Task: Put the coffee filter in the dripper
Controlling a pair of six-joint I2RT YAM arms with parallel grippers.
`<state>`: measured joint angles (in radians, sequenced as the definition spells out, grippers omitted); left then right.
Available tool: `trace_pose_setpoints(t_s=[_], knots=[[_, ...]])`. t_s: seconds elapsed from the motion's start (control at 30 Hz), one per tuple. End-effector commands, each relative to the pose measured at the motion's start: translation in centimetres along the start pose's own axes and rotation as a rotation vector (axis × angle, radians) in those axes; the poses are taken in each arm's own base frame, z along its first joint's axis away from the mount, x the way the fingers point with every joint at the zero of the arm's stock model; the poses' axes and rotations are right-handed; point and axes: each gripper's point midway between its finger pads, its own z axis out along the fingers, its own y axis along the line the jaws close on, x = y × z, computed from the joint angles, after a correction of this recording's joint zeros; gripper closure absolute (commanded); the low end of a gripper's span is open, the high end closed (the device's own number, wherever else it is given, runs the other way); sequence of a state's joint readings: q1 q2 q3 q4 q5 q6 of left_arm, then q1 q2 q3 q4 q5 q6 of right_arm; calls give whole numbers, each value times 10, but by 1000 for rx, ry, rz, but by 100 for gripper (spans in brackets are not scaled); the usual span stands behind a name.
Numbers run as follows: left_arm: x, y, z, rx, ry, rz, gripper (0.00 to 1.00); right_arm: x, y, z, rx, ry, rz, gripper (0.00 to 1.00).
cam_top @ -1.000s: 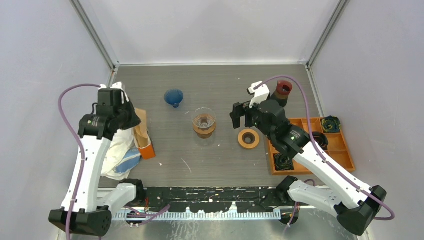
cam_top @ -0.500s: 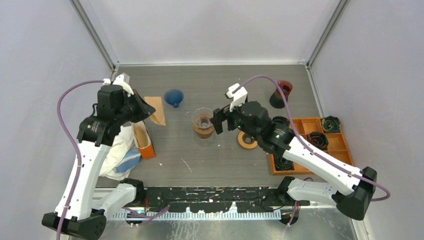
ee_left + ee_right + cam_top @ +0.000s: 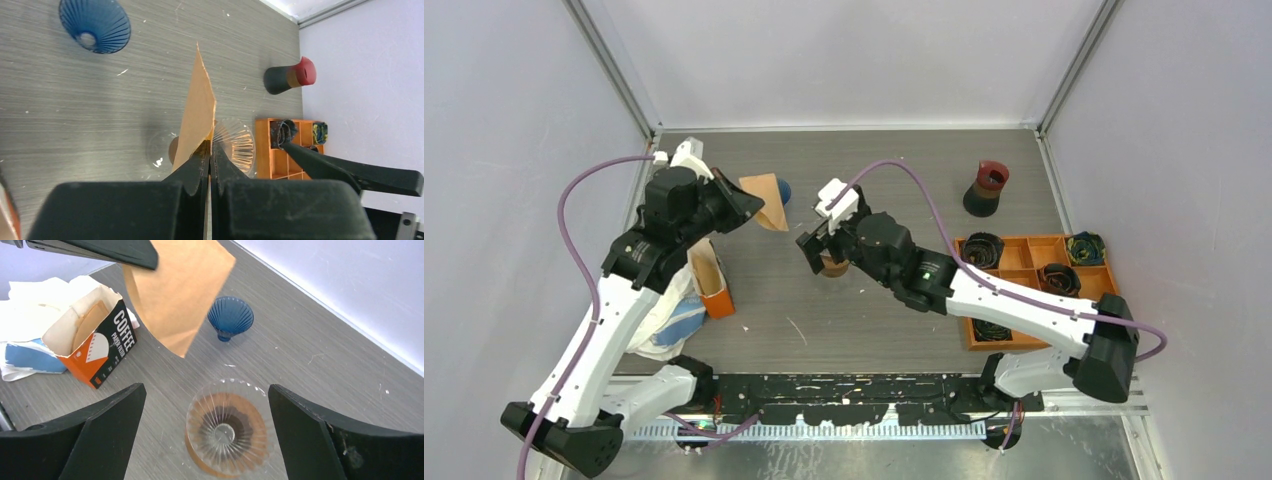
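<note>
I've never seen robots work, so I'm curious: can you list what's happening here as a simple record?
left gripper: shut on the filter, holding it in the air
filter: brown paper, flat, not yet in a dripper
right gripper: open, empty, over the clear dripper
clear dripper: upright on the table, on a brown base
blue dripper: on the table, farther back
box: orange, open, more filters inside, at the left
</note>
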<state>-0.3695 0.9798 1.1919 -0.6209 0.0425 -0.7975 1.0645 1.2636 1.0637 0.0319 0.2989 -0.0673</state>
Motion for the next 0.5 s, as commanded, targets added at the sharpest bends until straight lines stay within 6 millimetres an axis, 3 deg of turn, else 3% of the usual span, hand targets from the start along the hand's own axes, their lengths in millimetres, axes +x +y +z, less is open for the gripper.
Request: trace_pose_setpoints(t_s=[0.0,0.2,0.47], knots=[[-26,-31,-1,79,-125,-24,100,-62,2,11,33,-190,-11,1],[-22,-39,8,93,-124,-49,100,-75,5,14,50,-274,-12,3],[-20,-43,13,92,-131,-64,100,-72,2,29,102,-305,-41,13]])
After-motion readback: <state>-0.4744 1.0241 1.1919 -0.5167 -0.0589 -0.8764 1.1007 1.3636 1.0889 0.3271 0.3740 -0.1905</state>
